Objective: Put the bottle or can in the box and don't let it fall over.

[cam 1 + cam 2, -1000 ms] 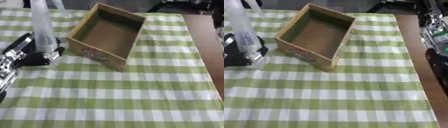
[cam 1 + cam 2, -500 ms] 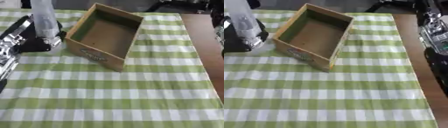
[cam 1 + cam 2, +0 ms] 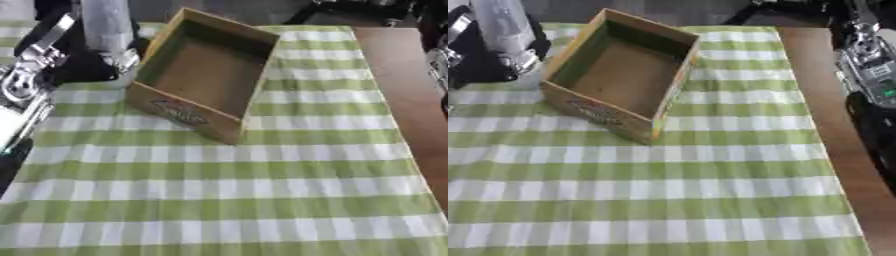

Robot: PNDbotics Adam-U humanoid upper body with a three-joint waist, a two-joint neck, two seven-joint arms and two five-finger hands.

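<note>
Left eye view, left hand (image 3: 83, 65) curled round upright clear bottle (image 3: 107, 22), green checked tablecloth (image 3: 262, 190), wooden box (image 3: 206, 75).

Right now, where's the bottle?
The bottle stands upright at the far left of the left eye view, held in the left hand, just left of the wooden box and still outside it.
</note>
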